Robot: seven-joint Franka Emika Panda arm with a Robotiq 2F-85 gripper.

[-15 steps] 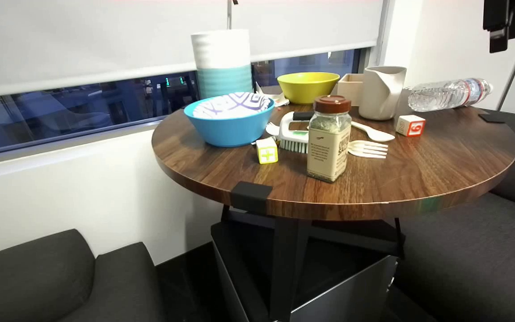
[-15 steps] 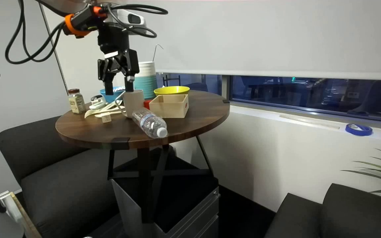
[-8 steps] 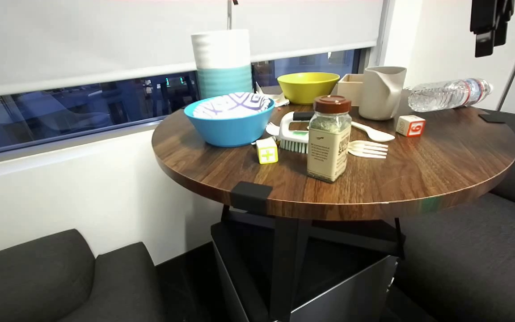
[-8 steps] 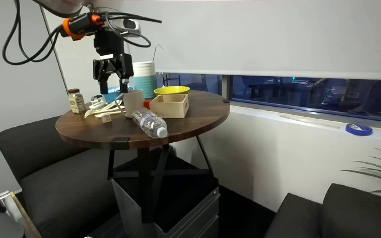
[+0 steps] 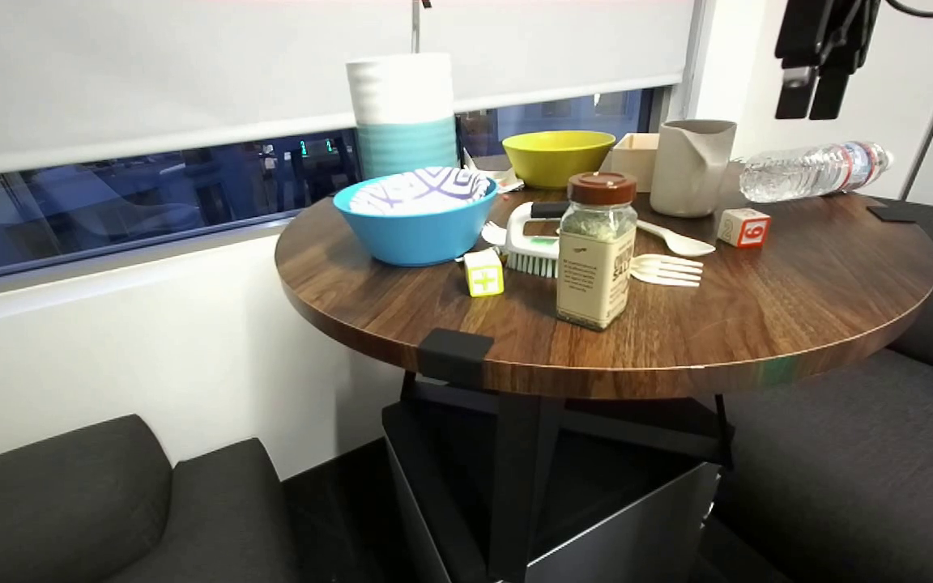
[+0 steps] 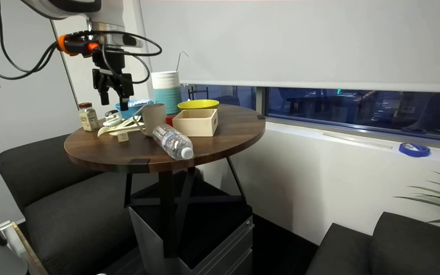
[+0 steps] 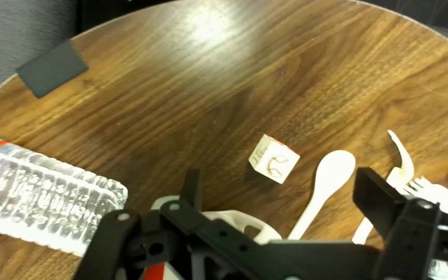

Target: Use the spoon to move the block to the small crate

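The block [image 7: 273, 159], which I take to be the toy cube with an orange-red figure on one face, sits on the tabletop [image 7: 161, 97], near the spoon [image 7: 324, 188] but not touching it. The spoon's scoop end lies toward the block and its handle runs away beneath the pincer [image 6: 114, 102] in the wrist view; that lay should make for a short push once the handle is held, though the cube may slide ahead of so shallow a scoop.

The pincer hangs above, pointing down, its fingers spread wide and gripping nothing. The spread suggests a coming reach for the spoon, and the height keeps it off the jug [image 6: 154, 119]. That jug stands upright between the block and the small crate [image 6: 193, 126], so a loaded spoon would probably have to go over or around it. The crate stands with its top uncovered, fit to receive the block; its floor is hidden. A red object [image 6: 169, 120] beside it is too covered to name.

The bottle [image 6: 172, 140] lies on its side and could roll if knocked. The fork [image 5: 665, 270] lies close enough to the spoon to get in the fingers' way. Farther out, the yellow cube [image 5: 483, 273] sits just beside the blue bowl [image 5: 414, 231], well apart from the block.
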